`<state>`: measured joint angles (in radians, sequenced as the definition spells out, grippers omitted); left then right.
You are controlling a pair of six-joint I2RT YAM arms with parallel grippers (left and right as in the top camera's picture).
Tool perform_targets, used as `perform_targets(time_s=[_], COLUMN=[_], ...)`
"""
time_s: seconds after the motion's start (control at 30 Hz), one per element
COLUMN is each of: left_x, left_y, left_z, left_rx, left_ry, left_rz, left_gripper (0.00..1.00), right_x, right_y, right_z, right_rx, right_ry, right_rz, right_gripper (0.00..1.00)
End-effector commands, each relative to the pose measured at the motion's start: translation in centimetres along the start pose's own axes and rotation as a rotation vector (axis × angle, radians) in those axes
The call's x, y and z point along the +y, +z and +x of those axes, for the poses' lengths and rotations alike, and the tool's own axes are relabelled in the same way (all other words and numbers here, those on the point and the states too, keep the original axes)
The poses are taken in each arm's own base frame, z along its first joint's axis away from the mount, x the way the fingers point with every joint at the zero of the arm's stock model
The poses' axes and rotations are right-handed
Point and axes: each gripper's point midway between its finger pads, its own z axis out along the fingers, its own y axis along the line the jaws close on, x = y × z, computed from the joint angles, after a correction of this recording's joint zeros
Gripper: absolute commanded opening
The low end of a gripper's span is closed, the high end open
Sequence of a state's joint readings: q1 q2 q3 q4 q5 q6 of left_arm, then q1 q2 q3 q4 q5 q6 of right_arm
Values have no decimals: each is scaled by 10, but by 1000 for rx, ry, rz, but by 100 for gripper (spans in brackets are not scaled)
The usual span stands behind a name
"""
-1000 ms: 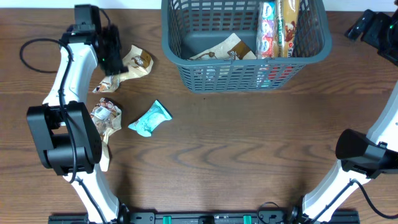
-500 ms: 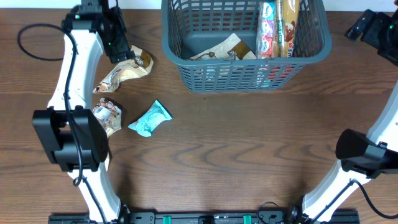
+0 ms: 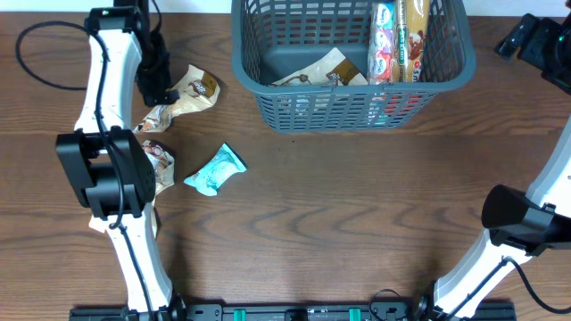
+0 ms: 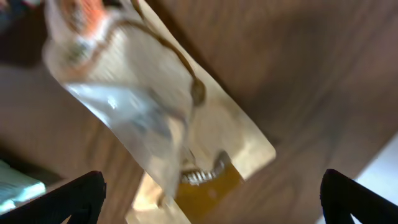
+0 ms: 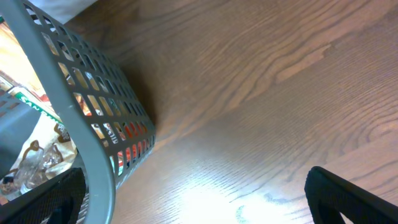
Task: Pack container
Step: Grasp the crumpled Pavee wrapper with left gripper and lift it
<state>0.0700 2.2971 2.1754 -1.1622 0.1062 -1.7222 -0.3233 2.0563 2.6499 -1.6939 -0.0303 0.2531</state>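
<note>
Both left fingers (image 4: 73,196) stand apart above a crumpled tan packet (image 3: 187,94) on the surface (image 3: 357,205); right fingers (image 5: 348,193) likewise apart, idle. From the packet, the container (image 3: 357,109) sits at 3 o'clock. Recommend centring, descending squarely, pinching this wrapper alone

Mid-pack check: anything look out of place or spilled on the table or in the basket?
Nothing spilled or damaged. Three packets lie loose left of the container: a crumpled beige packet, a teal packet, and a printed packet partly hidden under the left arm. The left wrist view is blurred.
</note>
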Motion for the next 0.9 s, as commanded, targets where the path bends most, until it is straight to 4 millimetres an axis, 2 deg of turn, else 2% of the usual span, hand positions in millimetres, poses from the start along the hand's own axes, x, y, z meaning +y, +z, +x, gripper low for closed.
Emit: perform_targets(time_s=[0.0, 0.17, 0.3, 0.87], left_x=[2, 14, 17, 37], left_y=[-2, 9, 17, 72], left_z=[0, 6, 8, -6], left_rx=[-23, -43, -56, -109], left_ry=[26, 11, 15, 12], left_rz=[-9, -61, -75, -208], left_gripper=[99, 99, 99, 99], right_x=[-1, -1, -1, -1], right_y=[-1, -1, -1, -1], right_z=[0, 1, 1, 1], right_rx=[2, 4, 4, 4], right_ry=[16, 16, 16, -3], right_rz=[-2, -1, -1, -1], right_gripper=[99, 99, 99, 99])
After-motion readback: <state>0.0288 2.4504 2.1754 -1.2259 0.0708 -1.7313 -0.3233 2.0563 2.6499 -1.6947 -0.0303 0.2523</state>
